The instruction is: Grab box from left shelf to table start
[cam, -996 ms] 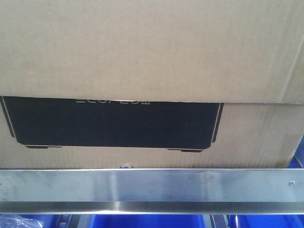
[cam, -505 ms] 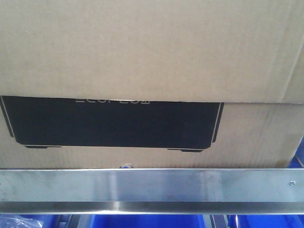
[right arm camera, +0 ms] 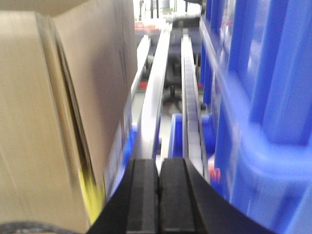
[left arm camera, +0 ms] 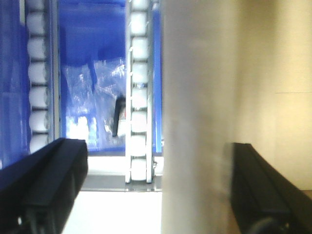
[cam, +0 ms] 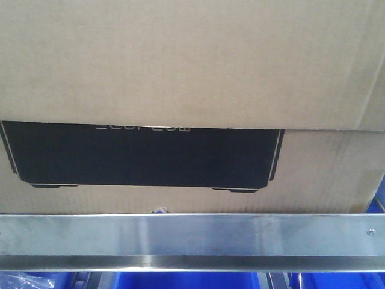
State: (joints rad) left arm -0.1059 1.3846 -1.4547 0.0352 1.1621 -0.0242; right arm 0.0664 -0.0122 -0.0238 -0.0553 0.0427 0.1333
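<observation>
Now box [cam: 180,60] between spread left fingers [left arm camera: 48,185] — right fingers [right arm camera: 144,195] together, beside it.

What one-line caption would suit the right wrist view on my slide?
Shut right gripper pointing along the left shelf rollers, between the box and a blue bin.

box [cam: 180,72]: large brown corrugated carton, upright, fills the front view | print: wide black panel, thin white outline, small white lettering on its front face | place: on left shelf [cam: 192,235], just behind its brushed steel front rail | shelf: white roller lanes [left arm camera: 138,97] beside the carton
</observation>
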